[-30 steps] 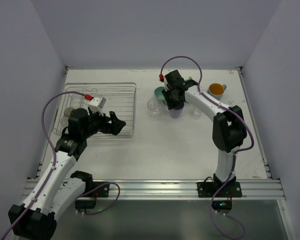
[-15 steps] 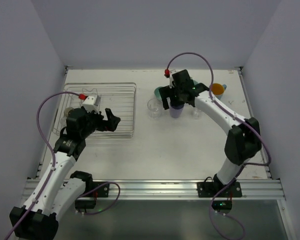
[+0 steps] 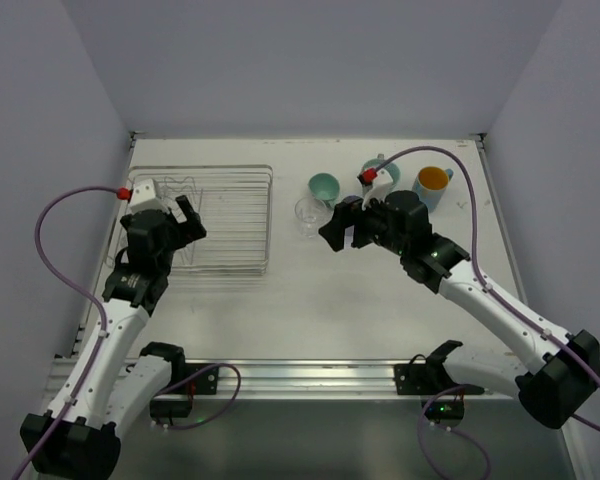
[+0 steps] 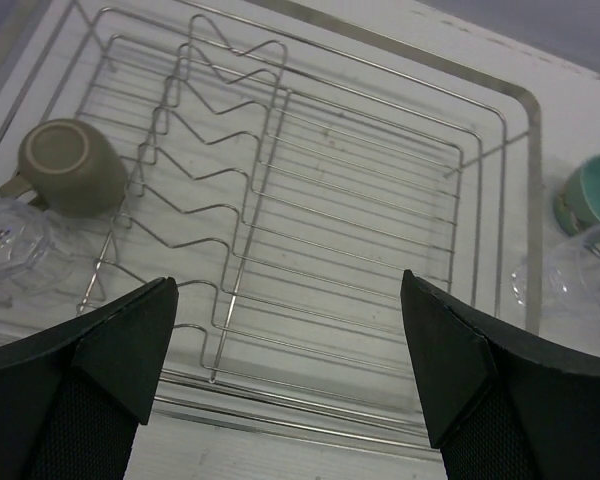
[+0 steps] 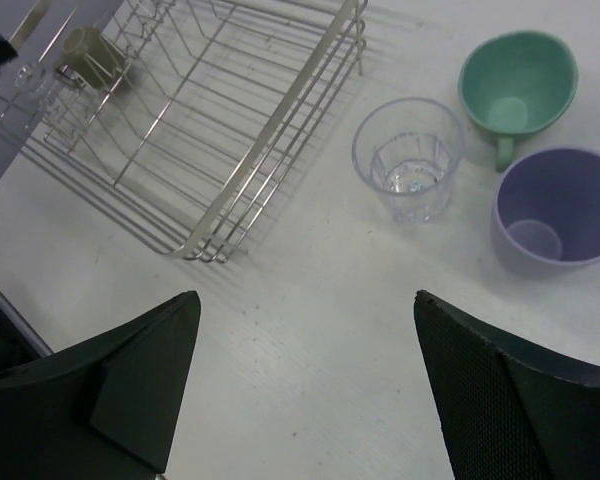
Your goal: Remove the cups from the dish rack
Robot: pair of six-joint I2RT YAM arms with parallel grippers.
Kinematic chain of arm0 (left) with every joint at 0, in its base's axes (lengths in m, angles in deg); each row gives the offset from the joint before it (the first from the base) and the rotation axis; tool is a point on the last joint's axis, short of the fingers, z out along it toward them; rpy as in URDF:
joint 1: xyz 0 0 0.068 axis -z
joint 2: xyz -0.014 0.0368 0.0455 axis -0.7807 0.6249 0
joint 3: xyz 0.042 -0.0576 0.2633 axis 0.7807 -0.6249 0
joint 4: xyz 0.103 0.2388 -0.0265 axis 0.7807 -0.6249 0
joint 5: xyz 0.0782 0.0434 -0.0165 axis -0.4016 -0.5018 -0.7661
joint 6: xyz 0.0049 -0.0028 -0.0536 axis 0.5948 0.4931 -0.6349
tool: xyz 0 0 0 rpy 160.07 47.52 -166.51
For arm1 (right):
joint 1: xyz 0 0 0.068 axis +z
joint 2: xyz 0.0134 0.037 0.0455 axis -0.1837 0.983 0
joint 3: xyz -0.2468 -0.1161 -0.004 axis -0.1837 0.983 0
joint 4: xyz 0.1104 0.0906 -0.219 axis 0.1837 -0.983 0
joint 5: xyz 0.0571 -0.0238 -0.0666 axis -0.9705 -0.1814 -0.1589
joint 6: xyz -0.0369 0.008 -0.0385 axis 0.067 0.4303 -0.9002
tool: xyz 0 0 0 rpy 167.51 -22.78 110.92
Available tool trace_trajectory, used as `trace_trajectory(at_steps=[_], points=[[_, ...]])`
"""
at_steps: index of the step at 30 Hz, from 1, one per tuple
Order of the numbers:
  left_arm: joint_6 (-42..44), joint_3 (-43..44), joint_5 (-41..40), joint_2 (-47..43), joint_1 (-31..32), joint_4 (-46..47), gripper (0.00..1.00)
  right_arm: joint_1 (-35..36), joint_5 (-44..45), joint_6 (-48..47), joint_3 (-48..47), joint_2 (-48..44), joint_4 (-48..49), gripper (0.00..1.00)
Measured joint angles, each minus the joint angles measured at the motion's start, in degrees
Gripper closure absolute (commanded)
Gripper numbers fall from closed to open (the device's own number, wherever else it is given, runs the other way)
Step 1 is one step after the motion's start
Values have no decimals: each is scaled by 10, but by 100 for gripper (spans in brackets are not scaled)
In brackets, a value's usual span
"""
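Note:
The silver wire dish rack [image 3: 225, 215] lies at the left. A beige cup [image 4: 68, 165] and a clear glass [image 4: 15, 240] rest in its left end. My left gripper [image 4: 288, 300] hangs open above the rack's near side, holding nothing. On the table right of the rack stand a mint-green mug [image 5: 517, 83], a clear glass [image 5: 408, 158] and a lavender cup [image 5: 555, 205]. My right gripper [image 5: 308, 300] is open and empty over bare table, nearer to me than these three. A blue mug with orange inside [image 3: 432, 183] and a second mint mug [image 3: 382, 171] stand farther back.
Pale walls close the table on three sides. The right arm [image 3: 460, 280] stretches from the near right toward the middle and covers the lavender cup in the top view. A purple cable [image 3: 55, 225] loops out left of the left arm.
My right gripper opened, let go of the lavender cup and drew back toward me. The left gripper pulled back leftward over the rack, still open.

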State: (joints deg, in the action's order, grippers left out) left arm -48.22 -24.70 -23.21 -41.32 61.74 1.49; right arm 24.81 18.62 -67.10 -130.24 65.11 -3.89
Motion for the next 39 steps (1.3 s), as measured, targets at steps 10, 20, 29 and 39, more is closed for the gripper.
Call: trace_trajectory(at_steps=[10,20,29,39], points=[[-92,8,-179,80,-63,-6,0,6,-27,33,73,-62,45,11],[-115,28,-172,207,-166,5,3,6,-27,38,92,-88,70,11],[-115,28,-162,259,-217,17,15,6,-29,40,93,-84,74,11],[-115,40,-158,319,-218,32,29,6,-30,40,94,-84,74,11]])
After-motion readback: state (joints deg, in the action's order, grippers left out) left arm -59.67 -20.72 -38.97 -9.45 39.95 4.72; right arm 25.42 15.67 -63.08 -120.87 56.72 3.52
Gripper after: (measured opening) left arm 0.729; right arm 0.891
